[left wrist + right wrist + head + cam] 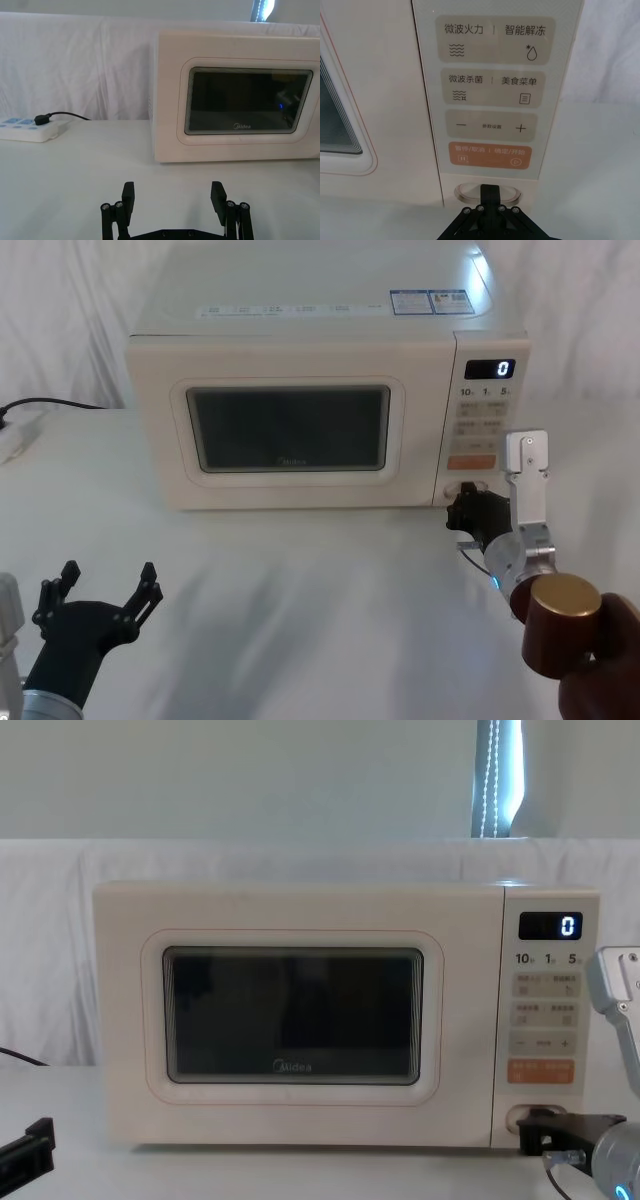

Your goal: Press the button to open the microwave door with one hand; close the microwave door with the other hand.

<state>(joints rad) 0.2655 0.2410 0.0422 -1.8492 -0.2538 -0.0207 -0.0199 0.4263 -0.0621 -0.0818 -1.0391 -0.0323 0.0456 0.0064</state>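
The worktop [300, 580] is white and wide. A cream microwave [300, 330] sits on it, toward the back. The door [290, 430] fills most of its front and has a dark window. It looks shut, flat against the box.

The control strip [485, 420] runs down the right side of the door. The button [470, 191] is at the very bottom of that strip, under the orange key [490, 155]. It is a wide, low shape, longer side to side.

The right pincer [465, 508] is right at the button. Its black tip points straight at it, and in the right wrist view the tip covers the middle of the button. The tip looks pinched together. I think it is touching or just about to push, but I cannot be sure which.

The left pincer [105, 588] waits low on the left, well away from the door. Its fingers [128, 196] are spread apart and hold nothing.

The right arm is much nearer the button, so the push is its job.
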